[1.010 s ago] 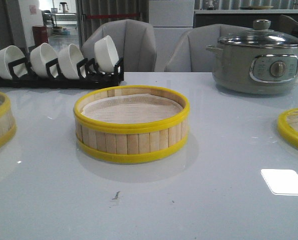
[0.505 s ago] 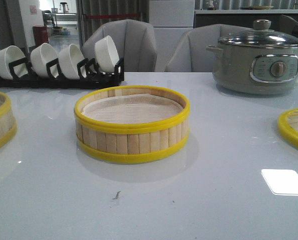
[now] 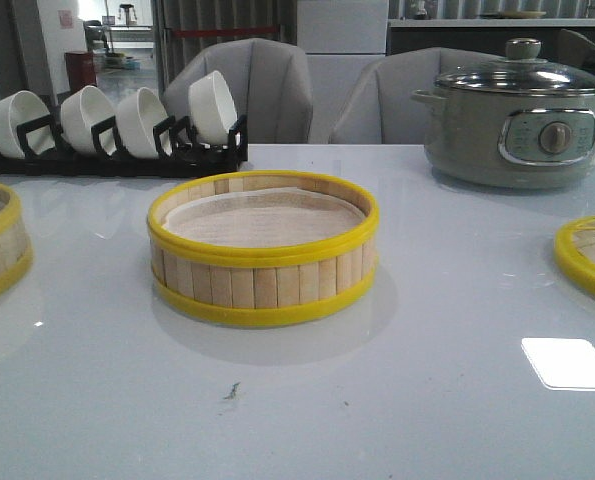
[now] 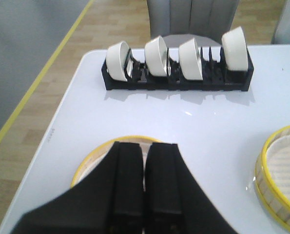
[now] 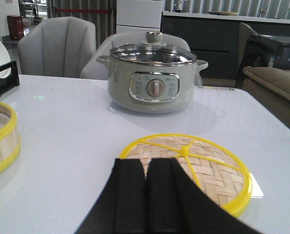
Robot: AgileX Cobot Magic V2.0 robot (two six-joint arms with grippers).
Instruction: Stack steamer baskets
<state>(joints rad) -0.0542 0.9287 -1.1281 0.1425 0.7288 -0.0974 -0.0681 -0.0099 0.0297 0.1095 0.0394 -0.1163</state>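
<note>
Open tabletop (image 3: pixel 307 410) around the middle steamer basket (image 3: pixel 263 248); bowl rack (image 3: pixel 117 130) and electric pot (image 3: pixel 517 118) well behind.

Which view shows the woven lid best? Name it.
The right wrist view: the woven lid lies nearly whole, weave and knob visible, behind the shut right gripper. The front view catches only its edge; the left wrist view misses it.

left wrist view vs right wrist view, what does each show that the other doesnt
Only the left wrist view shows the left gripper, shut, above a steamer basket near the table's corner, and the whole black rack holding four white bowls.

Only the right wrist view shows the right gripper, shut, in front of the woven lid, plus the grey-green pot.

Both show the white table and the middle steamer basket, cut off at the frame edge.
</note>
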